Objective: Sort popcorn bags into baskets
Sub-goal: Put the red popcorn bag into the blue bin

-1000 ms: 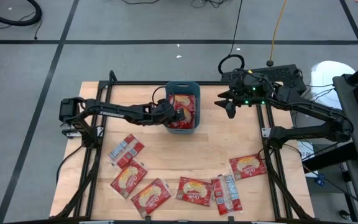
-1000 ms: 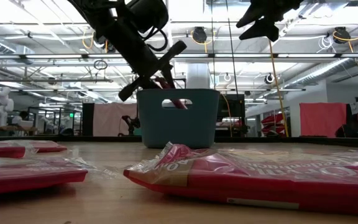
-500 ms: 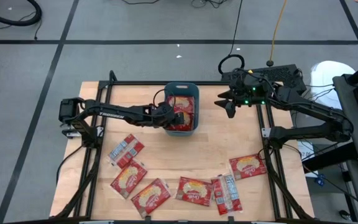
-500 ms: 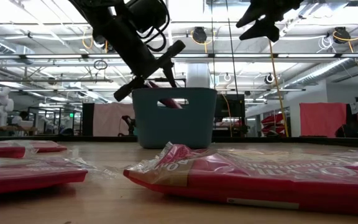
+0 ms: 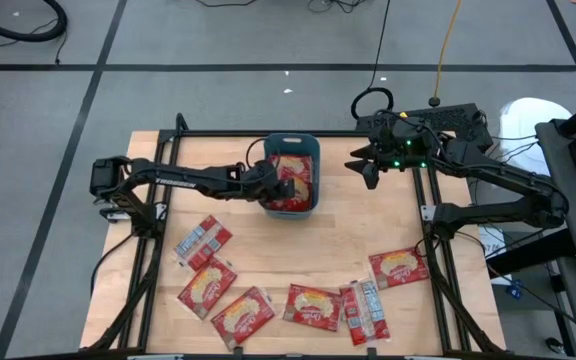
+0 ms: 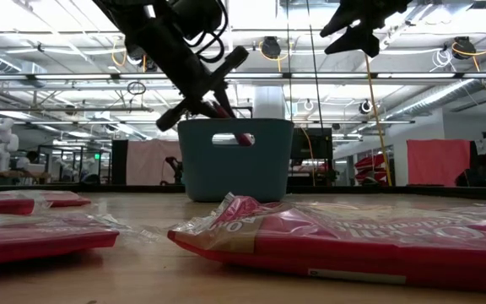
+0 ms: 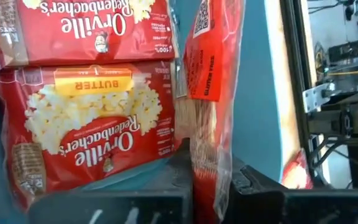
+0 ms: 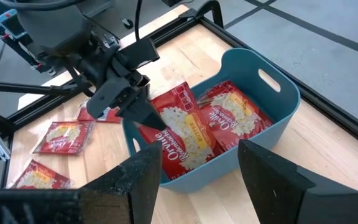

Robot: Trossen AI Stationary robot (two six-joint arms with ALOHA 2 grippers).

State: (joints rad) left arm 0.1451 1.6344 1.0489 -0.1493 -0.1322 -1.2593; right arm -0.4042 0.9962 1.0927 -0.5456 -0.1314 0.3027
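The teal basket (image 5: 293, 137) stands at the table's far middle with red popcorn bags (image 7: 92, 118) lying in it. My left gripper (image 5: 284, 190) reaches into its near left end, slanting down, and is shut on one popcorn bag (image 7: 210, 74) that stands on edge beside the basket's wall. My right gripper (image 5: 366, 167) hangs open and high, right of the basket, with nothing between its fingers (image 8: 145, 180). Several more popcorn bags (image 5: 313, 305) lie flat along the table's near side. My left gripper pinches the near end of the on-edge popcorn bag (image 7: 207, 171) between its two fingers (image 7: 253, 186). It comes slanting down from the table's left. The bag stands on edge inside the basket, next to the teal wall (image 7: 257, 93) and beside the flat bags.
Loose bags lie at the near left (image 5: 203, 243), near middle (image 5: 241, 315) and near right (image 5: 398, 266); one (image 6: 353, 241) fills the low view's foreground. Black frame rails (image 5: 153, 200) run along the table's left and right sides.
My left gripper has stayed at the basket's near left end. The basket has slid a little toward the table's left. My right arm has kept still.
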